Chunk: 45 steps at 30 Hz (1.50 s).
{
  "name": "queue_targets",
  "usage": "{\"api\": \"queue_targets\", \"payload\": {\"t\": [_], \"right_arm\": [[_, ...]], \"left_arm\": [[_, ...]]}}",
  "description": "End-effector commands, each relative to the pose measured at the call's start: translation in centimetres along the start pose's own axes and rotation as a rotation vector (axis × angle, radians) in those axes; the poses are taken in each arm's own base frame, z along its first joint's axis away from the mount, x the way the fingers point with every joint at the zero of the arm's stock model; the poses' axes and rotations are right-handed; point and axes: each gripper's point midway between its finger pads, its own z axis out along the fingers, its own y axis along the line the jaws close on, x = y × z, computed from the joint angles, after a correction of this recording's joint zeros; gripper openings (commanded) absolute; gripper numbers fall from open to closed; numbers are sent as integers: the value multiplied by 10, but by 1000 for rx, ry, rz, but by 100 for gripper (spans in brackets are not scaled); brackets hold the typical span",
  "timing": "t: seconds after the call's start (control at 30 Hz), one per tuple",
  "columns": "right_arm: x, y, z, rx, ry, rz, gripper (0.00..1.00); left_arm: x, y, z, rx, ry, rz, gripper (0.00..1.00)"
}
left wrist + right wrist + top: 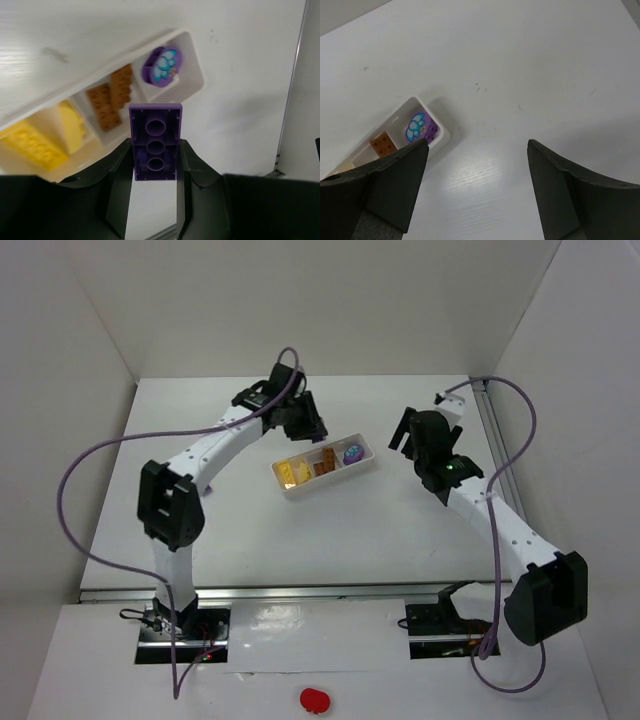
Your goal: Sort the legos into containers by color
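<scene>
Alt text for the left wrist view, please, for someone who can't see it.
The left tool grips a purple brick by its long sides, hollow underside toward the camera, in front of a white divided tray. The tray holds yellow bricks at left, brown bricks in the middle and a round purple piece with a blue flower at right.

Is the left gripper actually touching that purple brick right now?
Touching. The left wrist view shows the left gripper closed, fingers pressed against both long sides of the purple brick.
</scene>
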Motion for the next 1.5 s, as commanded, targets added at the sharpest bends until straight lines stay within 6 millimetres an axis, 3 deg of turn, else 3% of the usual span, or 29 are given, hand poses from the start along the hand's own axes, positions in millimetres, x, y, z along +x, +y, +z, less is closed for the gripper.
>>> {"api": "queue_targets", "payload": {"t": [0.0, 0.03, 0.07, 0.1, 0.2, 0.3, 0.33, 0.47, 0.57, 0.6, 0.77, 0.9, 1.03, 1.07, 1.1, 1.13, 1.17, 1.2, 1.23, 1.27, 1.33, 1.37, 1.47], "right_arm": [[1, -18, -17, 14, -2, 111, 87], [1, -23, -19, 13, -3, 119, 87], [0, -29, -20, 24, -10, 128, 87], [0, -30, -24, 11, -13, 133, 87], [4, -38, -26, 22, 2, 135, 87], [15, -45, -26, 40, 41, 110, 87], [16, -49, -26, 53, 47, 110, 87], [18, -50, -27, 44, 55, 115, 87], [18, -52, -26, 43, 58, 110, 87], [18, -52, -26, 43, 58, 110, 87], [19, -51, -26, 35, 63, 101, 87], [17, -50, -26, 31, 56, 96, 87], [15, -49, -26, 26, 48, 99, 87], [15, -49, -26, 26, 48, 99, 87], [16, -48, -26, 19, 53, 100, 87], [16, -48, -26, 18, 53, 90, 87], [14, -47, -25, 13, 44, 95, 87], [12, -44, -25, 1, 41, 98, 87], [17, -46, -24, 6, 50, 94, 87], [15, -43, -24, -7, 46, 89, 87], [20, -42, -21, -13, 56, 87, 87], [22, -42, -19, -10, 64, 84, 87], [23, -35, -18, -40, 69, 88, 87]], "left_arm": [[9, -29, 37, 77, 77, 62, 14], [12, -37, 46, 97, 93, 69, 14], [2, -51, 47, 144, 81, 86, 14], [12, -47, 69, 128, 112, 88, 14], [9, -56, 94, 158, 100, 109, 14], [15, -64, 109, 193, 119, 126, 14], [22, -56, 121, 176, 139, 121, 14], [28, -58, 130, 177, 148, 117, 17], [35, -53, 138, 172, 172, 103, 34], [37, -54, 137, 181, 181, 103, 47], [40, -68, 128, 228, 195, 122, 79], [31, -83, 105, 275, 178, 141, 82], [12, -95, 59, 286, 97, 180, 76], [12, -77, 54, 236, 100, 161, 76], [-5, -79, 22, 241, 40, 159, 74], [-27, -54, 11, 182, -18, 125, 74], [-17, -19, 11, 106, 12, 91, 74], [-25, -1, 1, 68, -14, 58, 74], [-36, 10, -28, 46, -67, 40, 74], [-39, 59, -30, -65, -87, -16, 74], [-37, 108, -47, -198, -106, -82, 78], [-38, 154, -60, -323, -143, -159, 88], [-19, 233, -78, -539, -126, -300, 93]]}}
